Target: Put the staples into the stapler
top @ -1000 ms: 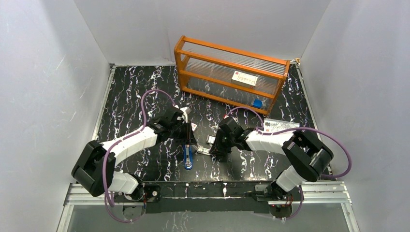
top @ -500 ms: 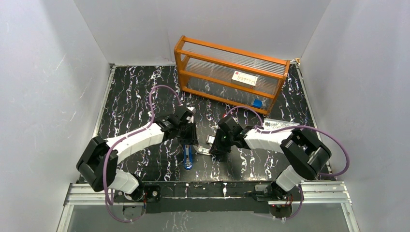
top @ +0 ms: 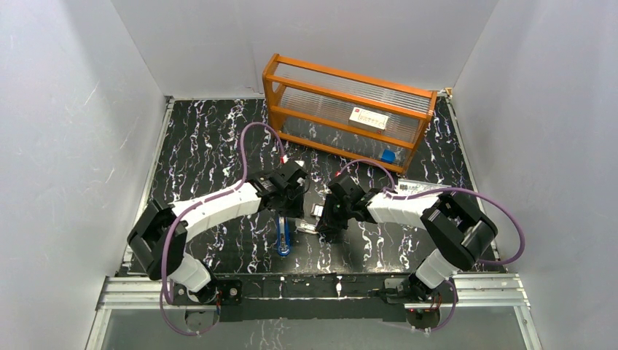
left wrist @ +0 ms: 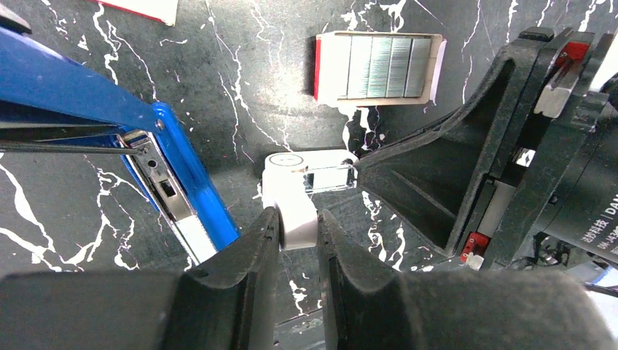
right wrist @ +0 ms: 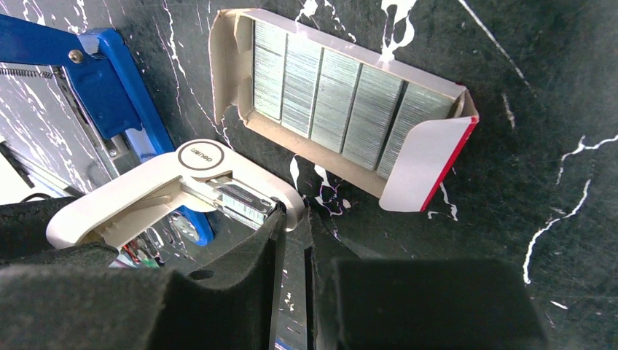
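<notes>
The blue stapler [top: 283,237] lies open near the front edge, its metal channel bared [left wrist: 164,186]; its hinge shows in the right wrist view [right wrist: 116,95]. Silvery staples [right wrist: 342,109] fill an open red-and-white box [left wrist: 379,67] just beyond it [top: 318,211]. Between them lies a small white rounded object [left wrist: 288,179]. My left gripper [left wrist: 297,219] is shut on one end of it. At the other end [right wrist: 240,197] my right gripper [right wrist: 291,215] is pinched shut on its tip. In the top view the left gripper [top: 291,195] and right gripper [top: 326,219] stand close together.
An orange rack with clear walls [top: 350,109] stands at the back, a white label [top: 368,118] and a small blue item [top: 388,156] in it. A printed card [top: 419,191] lies under the right arm. A red-edged white card [left wrist: 138,7] lies beyond the stapler.
My left arm has turned a little, keeping its gripper on the white object beside the stapler. The right gripper has stayed put and closed slightly.
</notes>
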Motion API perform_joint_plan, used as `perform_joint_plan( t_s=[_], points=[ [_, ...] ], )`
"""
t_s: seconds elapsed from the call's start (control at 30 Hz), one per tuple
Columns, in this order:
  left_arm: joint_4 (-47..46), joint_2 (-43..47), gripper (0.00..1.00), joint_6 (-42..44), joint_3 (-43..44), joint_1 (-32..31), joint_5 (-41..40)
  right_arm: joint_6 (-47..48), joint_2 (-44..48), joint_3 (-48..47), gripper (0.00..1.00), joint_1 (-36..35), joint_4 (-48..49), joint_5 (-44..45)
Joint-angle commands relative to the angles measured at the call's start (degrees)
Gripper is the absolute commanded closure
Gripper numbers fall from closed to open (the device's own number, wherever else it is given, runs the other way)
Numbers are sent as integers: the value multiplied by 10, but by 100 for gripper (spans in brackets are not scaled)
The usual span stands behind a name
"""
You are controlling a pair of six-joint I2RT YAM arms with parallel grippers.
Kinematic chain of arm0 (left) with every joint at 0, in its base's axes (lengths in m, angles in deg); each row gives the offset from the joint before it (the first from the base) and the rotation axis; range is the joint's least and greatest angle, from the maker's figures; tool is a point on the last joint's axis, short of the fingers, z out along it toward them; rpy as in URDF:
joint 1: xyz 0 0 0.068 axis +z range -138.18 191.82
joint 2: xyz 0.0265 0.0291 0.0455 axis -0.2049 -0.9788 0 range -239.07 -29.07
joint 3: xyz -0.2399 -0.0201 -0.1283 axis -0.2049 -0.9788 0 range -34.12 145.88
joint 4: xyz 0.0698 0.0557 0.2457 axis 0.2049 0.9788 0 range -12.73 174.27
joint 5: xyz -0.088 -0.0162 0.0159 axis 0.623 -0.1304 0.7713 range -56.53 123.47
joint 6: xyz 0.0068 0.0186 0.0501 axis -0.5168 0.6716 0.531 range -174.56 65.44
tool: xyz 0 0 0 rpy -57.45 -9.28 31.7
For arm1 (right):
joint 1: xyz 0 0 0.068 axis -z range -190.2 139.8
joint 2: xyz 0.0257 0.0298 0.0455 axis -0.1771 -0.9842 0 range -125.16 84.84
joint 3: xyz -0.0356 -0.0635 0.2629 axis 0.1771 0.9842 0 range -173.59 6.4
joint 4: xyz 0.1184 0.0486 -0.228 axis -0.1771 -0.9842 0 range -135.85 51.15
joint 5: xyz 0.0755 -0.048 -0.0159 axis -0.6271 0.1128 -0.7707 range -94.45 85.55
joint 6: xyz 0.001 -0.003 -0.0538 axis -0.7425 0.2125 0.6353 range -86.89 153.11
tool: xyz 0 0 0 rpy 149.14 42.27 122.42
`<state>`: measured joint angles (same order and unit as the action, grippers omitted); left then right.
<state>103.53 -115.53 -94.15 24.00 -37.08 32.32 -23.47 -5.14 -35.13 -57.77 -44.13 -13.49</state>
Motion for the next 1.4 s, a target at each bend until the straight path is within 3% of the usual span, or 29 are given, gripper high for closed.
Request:
perform_joint_plan(
  t_s=[0.0,0.83,1.37],
  points=[
    [-6,-38,91,-15,14,-35,-7,15,-25,-7,76,-3,-13,21],
    [28,-141,93,-69,87,-143,-130,17,-33,-15,76,-2,-26,20],
    [28,-153,84,-92,87,-159,-122,43,-15,-4,76,-3,-2,17]
  ],
)
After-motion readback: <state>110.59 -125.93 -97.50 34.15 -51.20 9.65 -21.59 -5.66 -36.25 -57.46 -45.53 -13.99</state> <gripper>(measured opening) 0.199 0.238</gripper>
